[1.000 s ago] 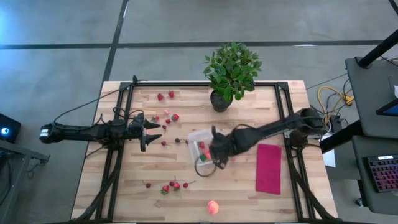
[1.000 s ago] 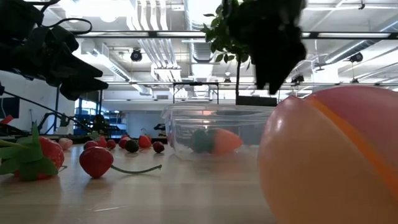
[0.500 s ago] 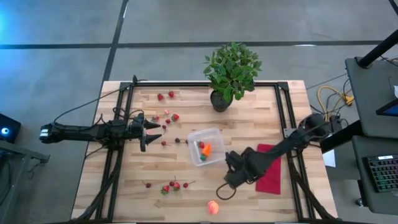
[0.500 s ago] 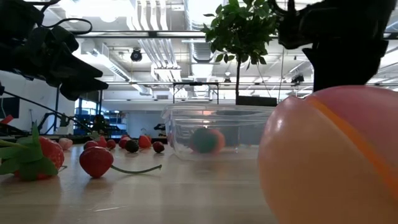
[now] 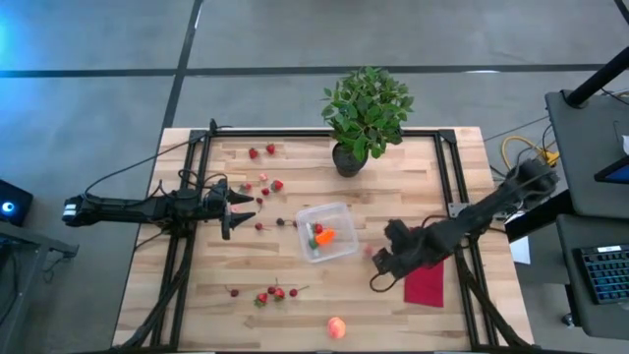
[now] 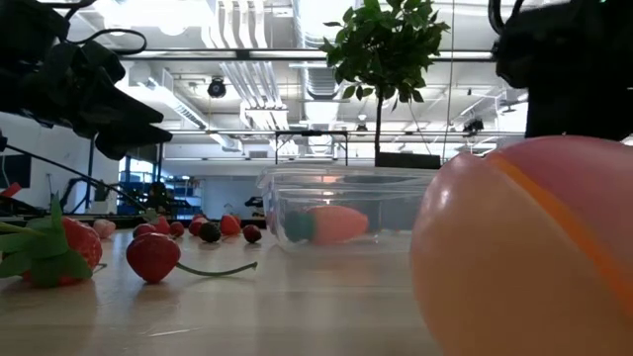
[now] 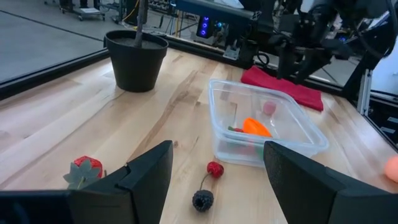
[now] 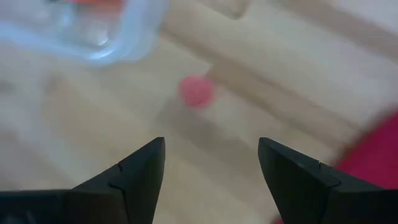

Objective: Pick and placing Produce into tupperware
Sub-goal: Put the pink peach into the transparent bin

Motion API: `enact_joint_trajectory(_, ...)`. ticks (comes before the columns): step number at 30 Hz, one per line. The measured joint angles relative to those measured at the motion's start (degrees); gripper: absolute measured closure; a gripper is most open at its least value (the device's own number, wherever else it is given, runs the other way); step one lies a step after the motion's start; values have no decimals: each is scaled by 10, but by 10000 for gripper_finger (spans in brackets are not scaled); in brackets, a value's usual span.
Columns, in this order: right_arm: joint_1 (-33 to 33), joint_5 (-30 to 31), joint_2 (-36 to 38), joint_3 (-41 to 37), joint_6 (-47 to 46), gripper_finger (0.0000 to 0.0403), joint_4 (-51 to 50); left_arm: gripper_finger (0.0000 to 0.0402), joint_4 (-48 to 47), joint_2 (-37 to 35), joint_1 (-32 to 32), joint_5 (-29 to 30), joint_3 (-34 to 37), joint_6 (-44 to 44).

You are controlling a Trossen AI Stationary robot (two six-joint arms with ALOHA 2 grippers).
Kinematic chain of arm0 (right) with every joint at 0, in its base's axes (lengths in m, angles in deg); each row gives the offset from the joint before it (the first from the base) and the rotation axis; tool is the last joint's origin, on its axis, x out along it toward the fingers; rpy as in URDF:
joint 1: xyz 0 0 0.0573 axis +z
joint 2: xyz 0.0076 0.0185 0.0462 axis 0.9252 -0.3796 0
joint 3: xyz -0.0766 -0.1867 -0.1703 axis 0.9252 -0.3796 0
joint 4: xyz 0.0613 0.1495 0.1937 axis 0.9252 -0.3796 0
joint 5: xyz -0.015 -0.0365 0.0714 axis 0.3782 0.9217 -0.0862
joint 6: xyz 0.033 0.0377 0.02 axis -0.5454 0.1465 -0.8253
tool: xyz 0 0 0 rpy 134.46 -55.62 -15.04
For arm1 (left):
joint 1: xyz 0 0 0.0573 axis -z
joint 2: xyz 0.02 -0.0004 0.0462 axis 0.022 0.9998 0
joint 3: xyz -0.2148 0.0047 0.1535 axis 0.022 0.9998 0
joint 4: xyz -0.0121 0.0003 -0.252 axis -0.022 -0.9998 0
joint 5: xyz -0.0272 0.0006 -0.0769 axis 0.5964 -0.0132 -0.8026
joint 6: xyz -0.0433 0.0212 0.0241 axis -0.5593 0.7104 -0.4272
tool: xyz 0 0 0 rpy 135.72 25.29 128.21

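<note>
The right gripper [image 5: 378, 262] hovers open and empty beside the tupperware [image 5: 326, 232], which holds a carrot [image 5: 325, 236]; the left gripper [image 5: 248, 202] waits open.

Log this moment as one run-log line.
small orange carrot: inside clear plastic tupperware | right gripper: open, empty, beside tupperware | left gripper: open, waiting

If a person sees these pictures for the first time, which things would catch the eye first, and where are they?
Probably the leafy potted plant at the table's far edge, and the clear tupperware at the centre with an orange carrot inside. Red strawberries lie scattered over the left half, and a round peach-coloured fruit sits alone at the near edge. The right gripper, open and empty, hovers beside a red cloth.
</note>
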Motion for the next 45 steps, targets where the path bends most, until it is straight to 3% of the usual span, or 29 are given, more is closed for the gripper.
enact_joint_trajectory(5, -50, -170, 66, -68, -8, 154, 117, 164, 0, 1, 0, 0, 0, 0)
enact_joint_trajectory(8, -79, -219, 86, -116, -32, 154, 223, 164, 0, 0, 0, 0, 0, 0)
enact_joint_trajectory(12, -94, -164, 98, -140, 55, 154, 312, 164, 0, 0, 0, 0, 0, 0)
enact_joint_trajectory(17, -94, -88, 93, -124, 174, 154, 238, 164, 0, 1, 0, 0, 0, 0)
enact_joint_trajectory(21, -94, -93, 88, -122, 256, 154, 190, 164, 1, 0, 0, 0, 0, 0)
enact_joint_trajectory(29, -94, -96, 88, -121, 414, 160, 192, 164, 0, 0, 0, 0, 0, 0)
enact_joint_trajectory(39, -93, -96, 86, -116, 422, 153, 202, 164, 0, 1, 0, 0, 0, 0)
enact_joint_trajectory(45, -93, -96, 85, -119, 522, 159, 202, 164, 0, 1, 0, 0, 0, 0)
